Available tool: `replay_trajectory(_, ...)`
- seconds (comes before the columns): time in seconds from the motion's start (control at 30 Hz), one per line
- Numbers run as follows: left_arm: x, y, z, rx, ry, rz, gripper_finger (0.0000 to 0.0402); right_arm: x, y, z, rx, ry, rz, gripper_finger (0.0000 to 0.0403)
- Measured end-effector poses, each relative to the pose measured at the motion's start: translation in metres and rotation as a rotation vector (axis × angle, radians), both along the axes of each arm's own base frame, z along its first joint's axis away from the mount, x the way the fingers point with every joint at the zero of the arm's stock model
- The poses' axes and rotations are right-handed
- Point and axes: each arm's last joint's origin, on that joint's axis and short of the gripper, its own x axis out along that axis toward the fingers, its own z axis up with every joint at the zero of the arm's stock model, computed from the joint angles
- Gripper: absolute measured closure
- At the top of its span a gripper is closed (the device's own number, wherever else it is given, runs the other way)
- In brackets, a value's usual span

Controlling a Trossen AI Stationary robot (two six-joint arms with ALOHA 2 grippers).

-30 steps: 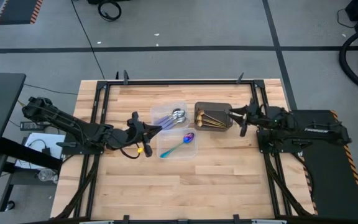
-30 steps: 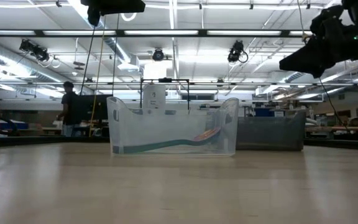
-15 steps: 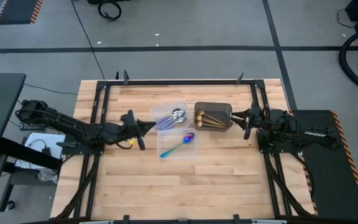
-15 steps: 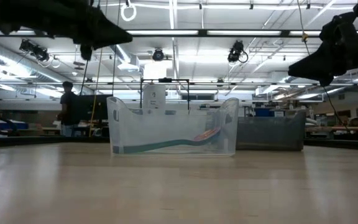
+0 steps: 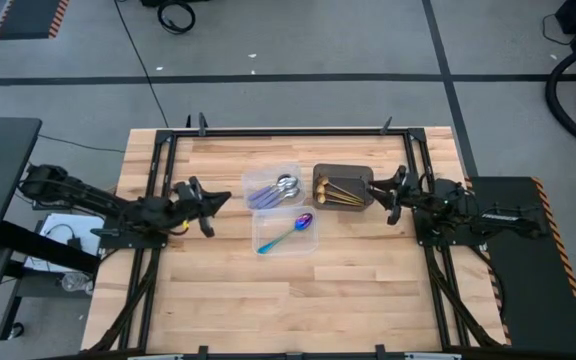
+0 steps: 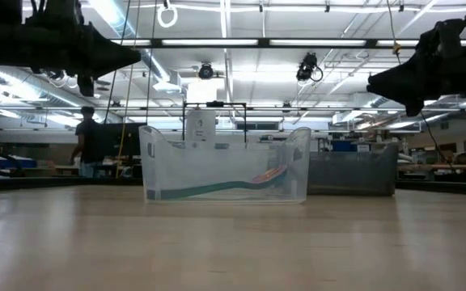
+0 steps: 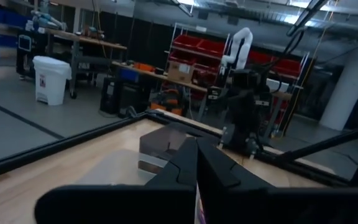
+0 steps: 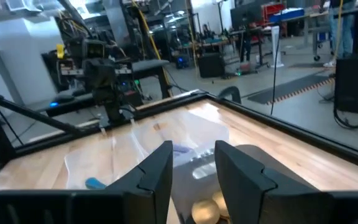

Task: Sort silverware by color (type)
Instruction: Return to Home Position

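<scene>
The left gripper (image 5: pixel 205 196) hung above the table (image 5: pixel 268 310) with its fingers (image 7: pixel 182 163) pressed together and nothing between them. Straight ahead of it, near but apart, stood the upper clear tub (image 5: pixel 258 177). The blue spoons (image 5: pixel 278 189) lay in that tub, handles toward this gripper and bowls away. Ahead and off to one side sat the lower clear tub (image 5: pixel 305 244) with the purple spoon (image 5: pixel 290 232) lying slantwise, teal handle on the left gripper's side.

The right gripper (image 5: pixel 392 193) faced the other way, its fingers (image 8: pixel 158 167) parted and empty. Just in front of it was the end of the dark tub (image 5: pixel 343 170). The gold spoons (image 5: pixel 340 193) lay lengthwise in it, handles seemingly toward this gripper. This arm was the nearer to the gold, the left arm the nearer to the blue and purple.

No silverware showed on the bare wood, so sorting looked finished. The move to come probably needed only that each arm draw away from the tubs in front of it without touching their rims.
</scene>
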Motion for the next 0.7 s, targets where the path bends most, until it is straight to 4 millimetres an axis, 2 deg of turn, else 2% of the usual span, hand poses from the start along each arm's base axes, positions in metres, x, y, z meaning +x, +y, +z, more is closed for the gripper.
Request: replay_trajectory(0.7, -0.03, 0.007, 0.001, -0.004, 0.073, 0.005, 0.0393, 0.002, 0.0, -0.002, 0.014, 0.023, 0.009, 0.0273)
